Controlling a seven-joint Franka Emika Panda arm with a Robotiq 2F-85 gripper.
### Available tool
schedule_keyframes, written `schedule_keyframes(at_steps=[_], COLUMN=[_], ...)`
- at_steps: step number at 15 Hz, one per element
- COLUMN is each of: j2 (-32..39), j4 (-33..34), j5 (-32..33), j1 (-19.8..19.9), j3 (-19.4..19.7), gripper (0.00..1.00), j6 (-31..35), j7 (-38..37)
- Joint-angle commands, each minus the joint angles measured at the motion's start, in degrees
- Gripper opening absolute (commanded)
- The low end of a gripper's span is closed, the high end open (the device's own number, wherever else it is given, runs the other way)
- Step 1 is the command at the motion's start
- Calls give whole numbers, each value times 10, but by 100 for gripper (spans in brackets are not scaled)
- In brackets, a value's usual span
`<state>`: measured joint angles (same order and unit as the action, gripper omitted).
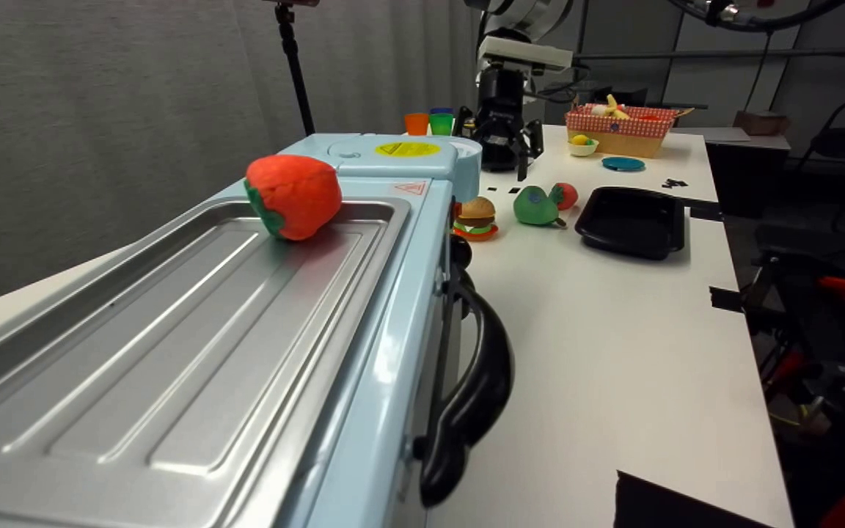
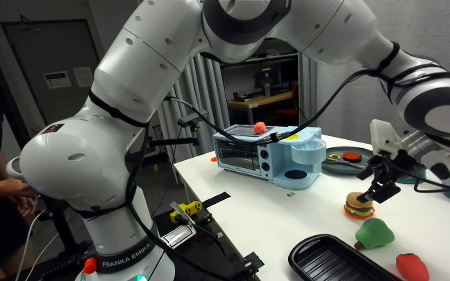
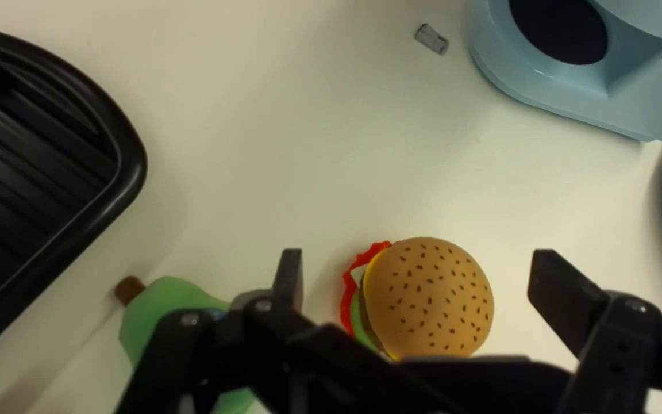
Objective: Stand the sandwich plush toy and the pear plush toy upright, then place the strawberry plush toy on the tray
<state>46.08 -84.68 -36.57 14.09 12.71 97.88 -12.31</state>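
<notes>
Bare tabletop (image 2: 268,218) is separating tray (image 3: 133,161) from blue appliance (image 2: 279,158); pear (image 2: 375,234) is blocking the gap between sandwich (image 3: 431,296) and strawberry (image 2: 412,267).

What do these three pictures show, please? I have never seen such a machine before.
The machine is a white robot arm with a black claw at its end. Two pictures look on from outside; the close one is the wrist view, from above. On the white table a burger-like sandwich toy stands upright, the green pear toy lies on its side, and a red strawberry toy lies near the black tray. A larger red-orange object lies on top of the light-blue oven. The claw is open near the sandwich toy and holds nothing.
</notes>
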Motion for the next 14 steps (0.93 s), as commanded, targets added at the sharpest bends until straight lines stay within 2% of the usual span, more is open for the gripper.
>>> schedule_keyframes(at_steps=[1, 7, 14], j2=[-55, -100, -122], j4=[-49, -117, -204], j5=[94, 256, 317], j1=[-19, -47, -48], j3=[-6, -8, -27], gripper=[100, 100, 100], j6=[36, 118, 235], j7=[34, 60, 76])
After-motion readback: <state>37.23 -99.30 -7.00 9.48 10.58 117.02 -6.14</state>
